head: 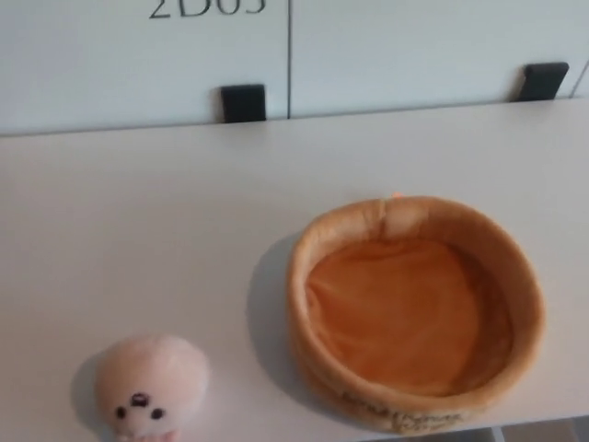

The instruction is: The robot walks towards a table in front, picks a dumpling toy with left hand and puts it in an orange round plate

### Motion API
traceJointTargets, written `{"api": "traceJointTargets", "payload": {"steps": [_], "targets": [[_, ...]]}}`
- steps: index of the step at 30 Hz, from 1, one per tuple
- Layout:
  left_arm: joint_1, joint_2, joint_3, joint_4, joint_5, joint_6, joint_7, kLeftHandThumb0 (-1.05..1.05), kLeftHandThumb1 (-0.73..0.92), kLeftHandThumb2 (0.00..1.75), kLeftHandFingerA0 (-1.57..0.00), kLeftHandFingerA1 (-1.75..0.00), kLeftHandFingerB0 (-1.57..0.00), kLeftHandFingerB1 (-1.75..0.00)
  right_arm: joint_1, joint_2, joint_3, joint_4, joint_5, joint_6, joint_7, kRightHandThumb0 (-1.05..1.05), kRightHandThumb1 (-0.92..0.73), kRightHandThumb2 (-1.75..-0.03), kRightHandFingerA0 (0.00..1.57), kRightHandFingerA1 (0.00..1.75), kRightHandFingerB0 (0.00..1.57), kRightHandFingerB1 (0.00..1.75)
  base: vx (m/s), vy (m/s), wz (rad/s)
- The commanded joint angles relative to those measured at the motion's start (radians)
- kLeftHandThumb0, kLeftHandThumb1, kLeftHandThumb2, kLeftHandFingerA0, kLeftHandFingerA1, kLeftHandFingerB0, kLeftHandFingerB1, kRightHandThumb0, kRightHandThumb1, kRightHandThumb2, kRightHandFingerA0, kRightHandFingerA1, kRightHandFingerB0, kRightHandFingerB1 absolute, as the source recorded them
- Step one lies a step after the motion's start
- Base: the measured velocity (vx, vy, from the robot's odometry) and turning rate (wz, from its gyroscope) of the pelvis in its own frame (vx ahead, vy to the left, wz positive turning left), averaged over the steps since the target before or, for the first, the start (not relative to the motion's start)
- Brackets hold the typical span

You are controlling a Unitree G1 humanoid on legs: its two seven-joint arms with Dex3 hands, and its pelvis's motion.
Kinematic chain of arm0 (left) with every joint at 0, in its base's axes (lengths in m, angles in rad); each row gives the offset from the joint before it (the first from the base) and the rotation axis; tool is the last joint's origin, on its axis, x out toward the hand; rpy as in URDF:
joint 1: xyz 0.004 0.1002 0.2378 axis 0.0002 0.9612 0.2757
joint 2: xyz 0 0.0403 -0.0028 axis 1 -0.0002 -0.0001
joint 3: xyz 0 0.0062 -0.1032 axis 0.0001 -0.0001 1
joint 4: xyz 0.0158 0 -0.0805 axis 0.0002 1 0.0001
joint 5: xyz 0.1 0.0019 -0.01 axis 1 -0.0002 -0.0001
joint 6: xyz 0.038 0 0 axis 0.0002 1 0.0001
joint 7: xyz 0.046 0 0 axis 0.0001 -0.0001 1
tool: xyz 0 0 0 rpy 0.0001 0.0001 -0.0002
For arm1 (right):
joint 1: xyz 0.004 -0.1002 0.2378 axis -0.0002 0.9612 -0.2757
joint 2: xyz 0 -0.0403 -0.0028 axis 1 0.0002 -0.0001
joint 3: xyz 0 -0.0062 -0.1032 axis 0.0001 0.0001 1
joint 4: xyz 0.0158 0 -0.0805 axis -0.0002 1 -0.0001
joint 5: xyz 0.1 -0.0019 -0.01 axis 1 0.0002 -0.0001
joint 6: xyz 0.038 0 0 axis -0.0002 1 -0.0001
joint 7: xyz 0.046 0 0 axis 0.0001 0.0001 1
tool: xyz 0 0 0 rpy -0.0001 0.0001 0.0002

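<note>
Head view, steeply down, close over table (138, 230)

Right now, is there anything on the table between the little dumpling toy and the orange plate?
No. In the head view, only bare white table lies between the dumpling toy and the orange plate.

You see cut-off characters on far wall panel (138, 64), top left: lower part reads roughly "2D03", tops cropped. Dark print on near outer wall of orange round plate (414, 419): too blurred to read.
</note>
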Motion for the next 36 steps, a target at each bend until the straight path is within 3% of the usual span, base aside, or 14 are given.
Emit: {"api": "traceJointTargets", "payload": {"steps": [1,4,5,7,8,22,23,24,25,29,30,34,35,36], "targets": [[-0.003,0.01,0.0,-0.001,0.005,0.005,-0.006,-0.41,0.5,0.77,-0.6,-0.62,-0.34,-0.47,0.005,-0.013,-0.011,-0.001,0.009,-0.001,-0.005,-0.29,-0.62,-0.59,0.7,0.44,0.52,0.37,0.1,-0.11,0.24],[-0.002,0.009,0.004,-0.004,0.0,0.005,-0.011,-0.42,0.51,0.77,-0.59,-0.62,-0.34,-0.47,0.002,-0.014,-0.003,0.001,-0.005,0.004,-0.011,-0.3,-0.63,-0.6,0.7,0.44,0.52,0.37,0.07,-0.111,0.01],[-0.006,0.01,0.005,-0.004,-0.001,0.006,-0.017,-0.33,0.63,0.59,-0.61,-0.5,-0.39,-0.36,0.0,-0.014,-0.004,0.0,-0.005,0.004,-0.01,-0.3,-0.63,-0.6,0.69,0.43,0.52,0.37,-0.02,-0.108,-0.05],[-0.007,0.009,0.008,-0.004,-0.004,0.008,-0.016,-0.37,0.51,0.78,-0.57,-0.63,-0.33,-0.47,0.0,-0.013,-0.006,-0.003,-0.001,0.002,-0.01,-0.3,-0.64,-0.6,0.69,0.43,0.53,0.37,-0.04,-0.017,-0.04],[-0.007,0.007,0.011,-0.002,-0.005,0.01,-0.014,-0.29,0.62,0.58,-0.63,-0.57,-0.4,-0.36,0.0,-0.013,-0.004,-0.003,-0.003,0.002,-0.01,-0.31,-0.64,-0.6,0.69,0.43,0.52,0.37,-0.09,-0.012,-0.11],[-0.026,0.01,-0.008,0.009,0.016,0.015,0.002,-0.33,0.63,0.59,-0.61,-0.5,-0.41,-0.36,-0.009,-0.012,-0.005,-0.002,-0.003,0.012,0.0,-0.31,-0.62,-0.59,0.67,0.42,0.51,0.36,-0.12,0.083,0.02],[-0.026,0.011,-0.01,0.01,0.017,0.012,0.002,-0.42,0.52,0.8,-0.56,-0.59,-0.34,-0.47,-0.009,-0.013,-0.003,-0.002,-0.006,0.013,-0.003,-0.31,-0.62,-0.59,0.69,0.43,0.52,0.37,-0.14,-0.067,0.02],[-0.026,0.011,-0.009,0.011,0.015,0.009,0.0,-0.42,0.52,0.8,-0.56,-0.59,-0.34,-0.47,-0.009,-0.012,-0.005,-0.002,-0.004,0.013,-0.006,-0.31,-0.62,-0.59,0.69,0.43,0.52,0.37,-0.17,-0.107,0.0],[-0.026,0.011,-0.014,0.011,0.02,0.009,0.007,-0.34,0.63,0.59,-0.61,-0.48,-0.41,-0.36,-0.009,-0.011,-0.002,-0.003,-0.007,0.013,-0.01,-0.31,-0.63,-0.6,0.7,0.43,0.52,0.37,-0.14,-0.161,0.01],[-0.024,0.011,-0.011,0.007,0.012,0.007,0.005,-0.35,0.63,0.59,-0.6,-0.47,-0.42,-0.36,-0.006,-0.011,-0.001,-0.005,-0.006,0.007,-0.014,-0.32,-0.64,-0.6,0.68,0.43,0.52,0.37,-0.18,-0.267,0.2],[-0.026,0.013,-0.013,0.007,0.014,0.006,0.007,-0.43,0.52,0.79,-0.54,-0.57,-0.35,-0.47,-0.003,-0.01,-0.003,-0.007,-0.003,0.005,-0.013,-0.32,-0.64,-0.6,0.69,0.43,0.52,0.37,-0.19,-0.42,-0.02],[-0.028,0.014,-0.014,0.005,0.013,0.01,0.004,-0.34,0.63,0.59,-0.6,-0.48,-0.41,-0.36,-0.002,-0.006,-0.015,-0.003,0.01,0.006,-0.005,-0.31,-0.63,-0.59,0.66,0.42,0.52,0.37,-0.03,-0.104,0.0],[-0.026,0.015,-0.015,0.003,0.014,0.006,0.004,-0.45,0.51,0.79,-0.53,-0.57,-0.34,-0.47,-0.003,-0.007,-0.01,-0.002,0.003,0.009,-0.007,-0.32,-0.64,-0.6,0.67,0.42,0.52,0.37,0.0,0.0,0.0],[-0.025,0.015,-0.016,0.002,0.015,0.004,0.003,-0.45,0.51,0.79,-0.53,-0.57,-0.34,-0.47,-0.003,-0.007,-0.008,-0.001,-0.001,0.01,-0.008,-0.32,-0.64,-0.6,0.67,0.42,0.52,0.37,0.0,0.0,0.0]]}}
